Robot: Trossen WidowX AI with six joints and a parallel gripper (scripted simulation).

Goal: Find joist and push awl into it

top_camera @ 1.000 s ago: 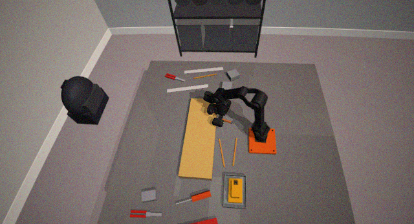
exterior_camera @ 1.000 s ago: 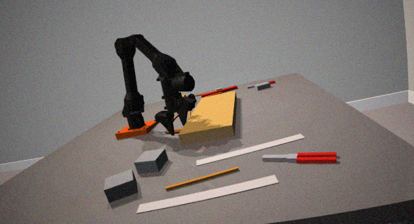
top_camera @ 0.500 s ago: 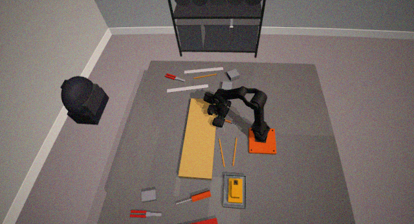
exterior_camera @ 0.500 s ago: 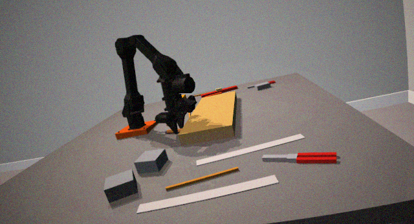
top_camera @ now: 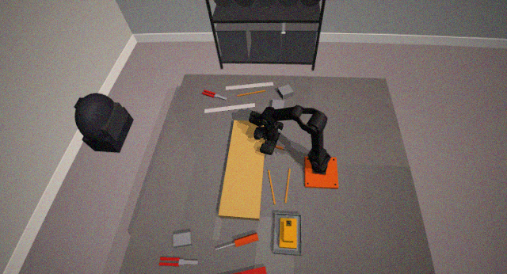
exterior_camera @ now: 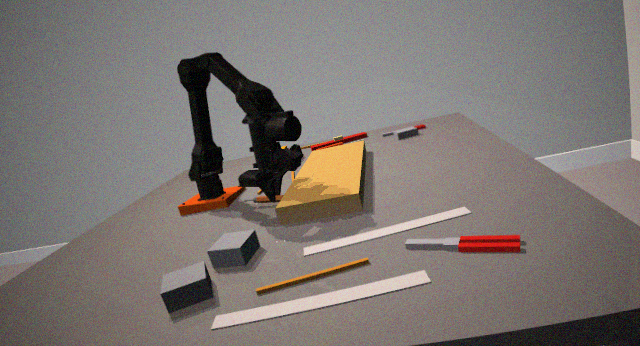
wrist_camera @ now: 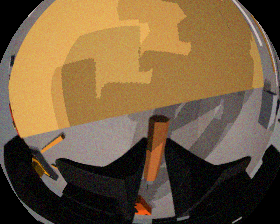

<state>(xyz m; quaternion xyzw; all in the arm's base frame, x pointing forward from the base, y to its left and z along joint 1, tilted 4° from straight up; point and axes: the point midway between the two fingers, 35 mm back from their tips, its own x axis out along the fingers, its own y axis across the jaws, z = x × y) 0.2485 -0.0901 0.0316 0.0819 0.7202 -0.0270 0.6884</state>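
The awl [top_camera: 280,147] [exterior_camera: 262,199] [wrist_camera: 156,150] lies low beside the panel, its orange-brown handle toward the panel and its thin shaft toward the arm's base. My gripper [exterior_camera: 273,198] [wrist_camera: 155,141] is shut on the awl's handle, down near the table. The arm hides part of the handle in the top view. The tan floor panel [top_camera: 242,179] [exterior_camera: 336,166] [wrist_camera: 36,95] lies flat, with the arm's shadow over its near end in the exterior view. No hole shows on its visible surface. The yellow stud finder [top_camera: 289,233] lies in the grey tray [top_camera: 274,242].
Two pencils [top_camera: 272,187] [top_camera: 287,185] lie between panel and arm's base. An orange-handled tool [top_camera: 246,240] and red-handled pliers [top_camera: 169,259] lie past the panel's far end. Grey blocks [exterior_camera: 234,248] [exterior_camera: 187,287], white strips [exterior_camera: 387,231] [exterior_camera: 322,300], another pencil [exterior_camera: 312,276] and pliers [exterior_camera: 489,244] lie near its other end.
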